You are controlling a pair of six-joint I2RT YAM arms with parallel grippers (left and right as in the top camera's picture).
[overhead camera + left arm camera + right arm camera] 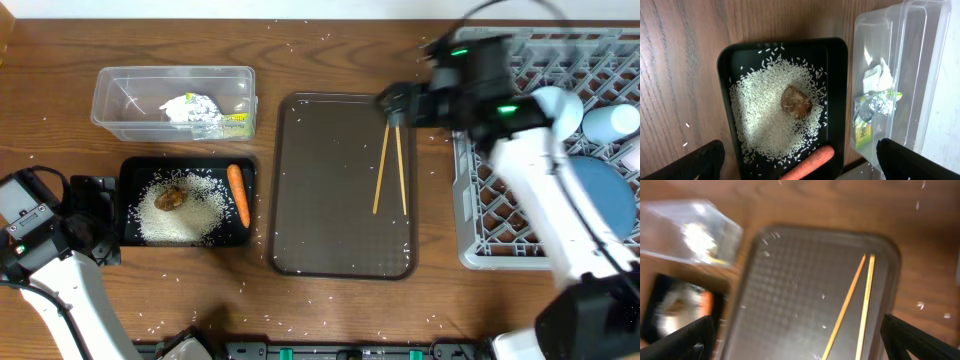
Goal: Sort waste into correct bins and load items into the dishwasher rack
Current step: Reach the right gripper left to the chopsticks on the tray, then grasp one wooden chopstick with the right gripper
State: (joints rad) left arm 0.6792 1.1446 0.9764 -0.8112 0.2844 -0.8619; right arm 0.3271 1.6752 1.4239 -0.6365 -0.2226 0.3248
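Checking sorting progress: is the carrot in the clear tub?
No, the carrot lies in the black tray, beside the rice.

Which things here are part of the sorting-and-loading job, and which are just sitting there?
Part of the job: chopsticks, rack, dark-blue plate, black tray with rice, carrot and brown lump, clear tub with napkin and wrapper.
Just lying about: brown serving tray, table.

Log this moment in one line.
left gripper open by black tray | right gripper open above chopsticks | chopsticks lying on brown tray | rice, lump, carrot in black tray
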